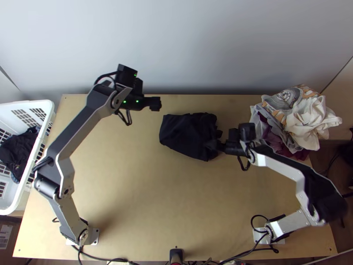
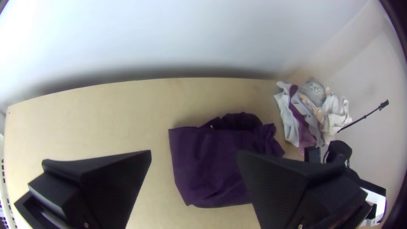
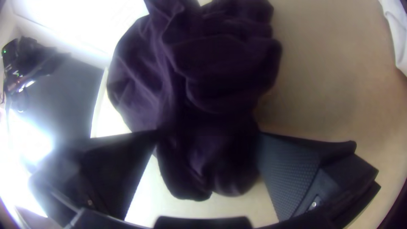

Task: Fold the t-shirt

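Observation:
The dark t-shirt lies as a compact bundle toward the table's back, smooth on its left side and crumpled on its right. My left gripper is above the table's back, up and left of the cloth. In the left wrist view, its fingers stand wide apart with the shirt lower down, partly behind one finger. At the cloth's right edge is my right gripper. The right wrist view shows this gripper open, with bunched dark fabric between its two widely spread fingers.
A pile of light and maroon clothes sits at the table's back right corner. The white basket, holding dark clothing, stands by the left edge. Bare tabletop extends in front of the shirt; a pale wall rises behind.

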`<move>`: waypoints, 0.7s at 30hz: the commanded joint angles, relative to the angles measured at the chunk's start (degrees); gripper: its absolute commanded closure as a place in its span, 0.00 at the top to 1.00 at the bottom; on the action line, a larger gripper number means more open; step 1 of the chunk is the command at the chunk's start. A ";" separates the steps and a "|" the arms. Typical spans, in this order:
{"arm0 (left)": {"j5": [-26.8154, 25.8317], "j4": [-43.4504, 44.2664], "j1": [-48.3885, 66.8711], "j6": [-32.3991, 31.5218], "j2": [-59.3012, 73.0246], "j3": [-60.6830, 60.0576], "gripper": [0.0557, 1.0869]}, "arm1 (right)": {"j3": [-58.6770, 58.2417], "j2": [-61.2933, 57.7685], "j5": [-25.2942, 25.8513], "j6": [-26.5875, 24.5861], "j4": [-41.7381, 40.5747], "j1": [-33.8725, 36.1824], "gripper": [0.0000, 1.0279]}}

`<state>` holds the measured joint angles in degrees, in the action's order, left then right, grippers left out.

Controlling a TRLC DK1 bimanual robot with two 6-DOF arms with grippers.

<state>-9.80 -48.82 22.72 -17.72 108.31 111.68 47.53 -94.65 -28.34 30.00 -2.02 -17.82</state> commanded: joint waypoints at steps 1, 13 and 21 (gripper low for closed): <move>0.05 1.27 -2.59 1.10 -3.90 -5.51 0.95 | 6.79 -7.74 -0.05 1.73 -1.49 -2.57 0.96; 0.05 2.85 -5.32 1.89 -5.74 -10.16 0.95 | 24.81 -22.24 1.27 4.19 2.29 -6.35 0.91; 0.05 3.11 -5.76 2.16 -7.68 -14.03 0.95 | 26.92 -21.80 2.94 -1.35 5.45 -6.87 0.03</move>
<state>-9.76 -46.00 17.54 -15.79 102.13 100.68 71.70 -115.63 -26.39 31.57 1.48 -23.90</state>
